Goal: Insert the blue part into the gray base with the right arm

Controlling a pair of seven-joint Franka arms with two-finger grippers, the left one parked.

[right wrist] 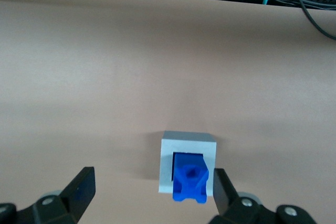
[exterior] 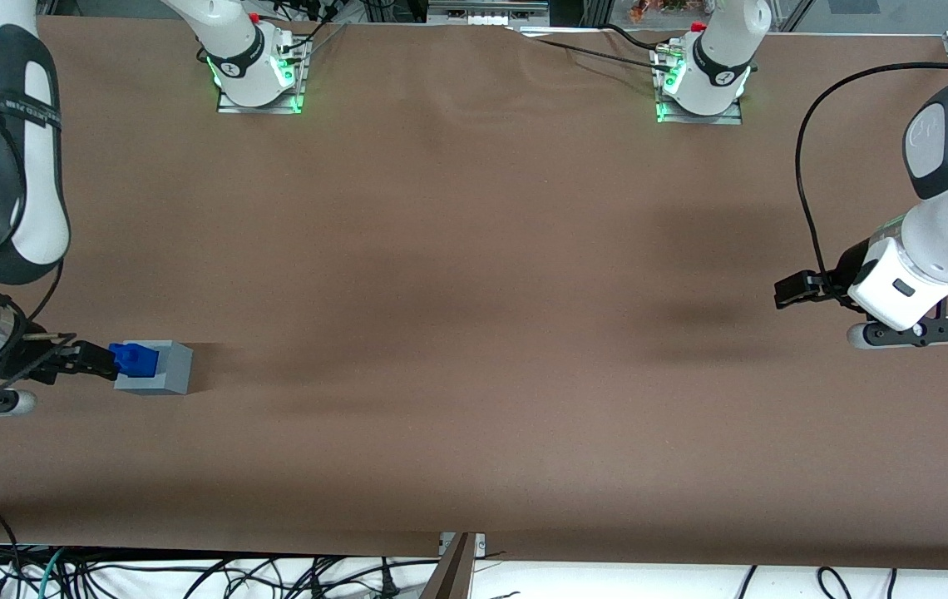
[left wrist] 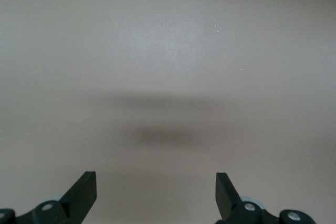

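A brown table [exterior: 474, 274] holds a gray base [exterior: 160, 368] at the working arm's end. The blue part [exterior: 135, 359] sits in the recess on the base's top and sticks up above it. The right arm [exterior: 0, 166] reaches down beside the base, its gripper [right wrist: 149, 192] well above the table with fingers [right wrist: 81, 187] spread wide, holding nothing. In the right wrist view, the base and part lie between the fingers, close against one finger and well apart from the other.
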